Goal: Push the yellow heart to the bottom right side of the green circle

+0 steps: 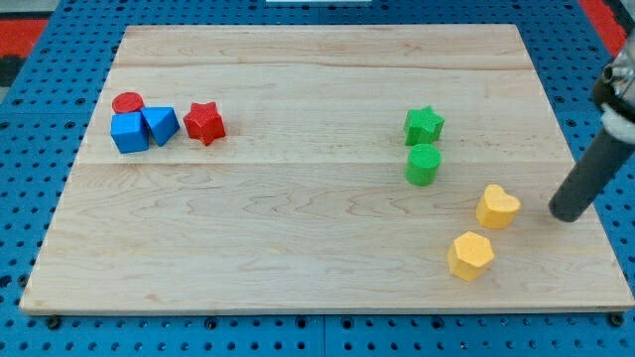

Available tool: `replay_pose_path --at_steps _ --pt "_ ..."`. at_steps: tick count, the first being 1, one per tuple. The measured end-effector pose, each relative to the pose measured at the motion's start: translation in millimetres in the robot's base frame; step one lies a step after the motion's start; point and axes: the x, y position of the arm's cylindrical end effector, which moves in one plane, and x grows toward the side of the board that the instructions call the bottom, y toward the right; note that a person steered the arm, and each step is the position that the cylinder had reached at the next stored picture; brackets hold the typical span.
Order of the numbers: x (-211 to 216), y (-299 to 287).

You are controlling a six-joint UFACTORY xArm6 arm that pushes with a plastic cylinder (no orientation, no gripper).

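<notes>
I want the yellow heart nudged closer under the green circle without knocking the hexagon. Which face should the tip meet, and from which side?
Meet the yellow heart on its right-hand edge, coming from the view's right, where my tip already sits, apart from it. Pushing leftward heads toward the green circle and passes above the yellow hexagon.

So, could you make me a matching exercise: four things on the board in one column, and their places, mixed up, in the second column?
Things:
1. yellow heart
2. green star
3. red circle
4. my tip

Places:
A. the view's far left, above the blue blocks
B. just right of the yellow heart, apart from it
C. directly above the green circle
D. lower right of the green circle, above the yellow hexagon

Pairs: 1-D, 2-C, 3-A, 4-B
</notes>
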Motion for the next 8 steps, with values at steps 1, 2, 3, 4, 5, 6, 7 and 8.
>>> replay_pose_path --at_steps 1,2,3,4,5,6,7,8 --pt "1 -55" --pt "-12 -80" --pt "-12 -85" --pt "-17 -85" --pt "-3 -52" --pt "27 24" --pt "83 19" --pt "90 -1"
